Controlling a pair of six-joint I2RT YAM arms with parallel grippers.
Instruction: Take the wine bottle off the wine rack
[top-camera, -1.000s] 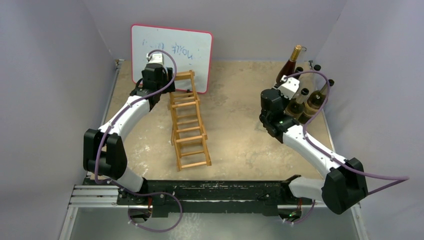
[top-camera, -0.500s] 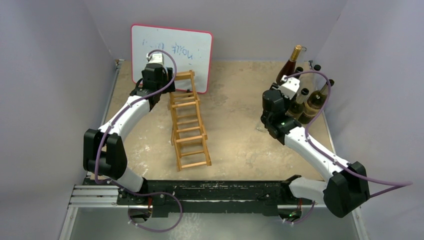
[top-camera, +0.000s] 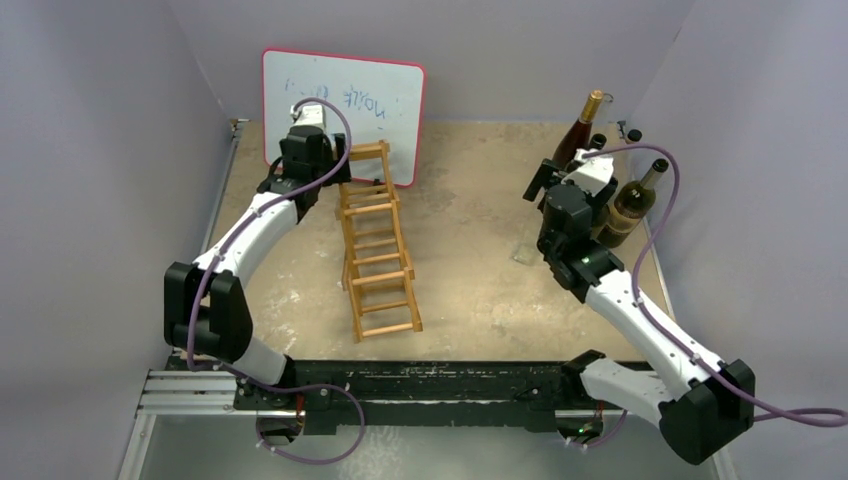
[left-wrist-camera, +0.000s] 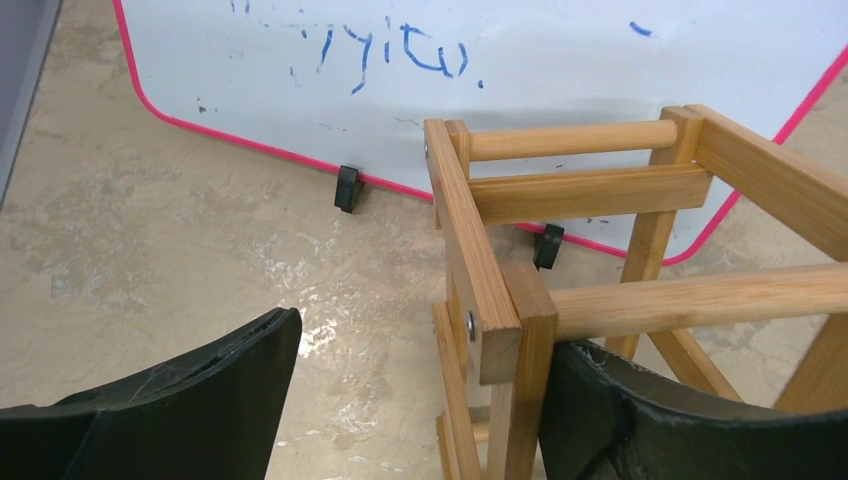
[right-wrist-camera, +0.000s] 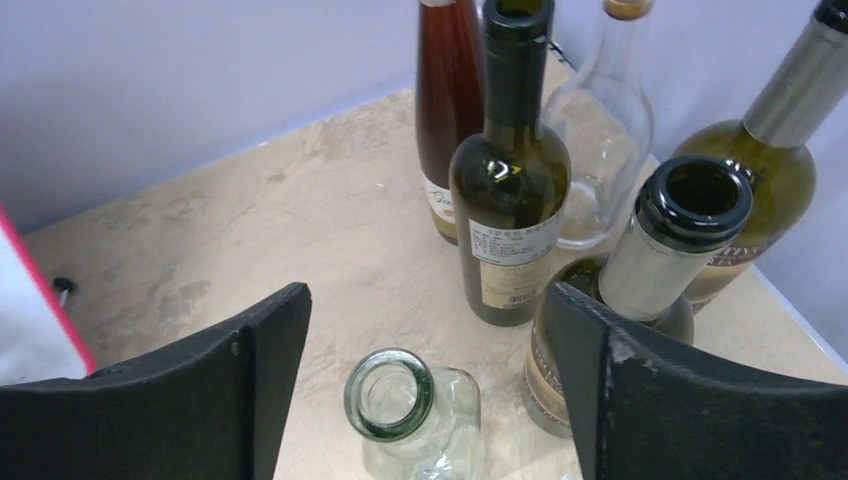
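I can't read the whiteboard (left-wrist-camera: 560, 60) scrawl at 12 o'clock; the clear bottle (right-wrist-camera: 420, 425) runs off-frame at 6 o'clock.

Six bottles (right-wrist-camera: 510, 190) at the table's (top-camera: 470, 260) far right corner; one wooden rack (top-camera: 377, 250); one whiteboard (top-camera: 340, 100).

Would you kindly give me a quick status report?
Both open: left gripper around corner post of tan wooden ladder-like wine rack; right gripper over clear glass bottle. No bottle visible on rack. Nearby: dark green bottle.
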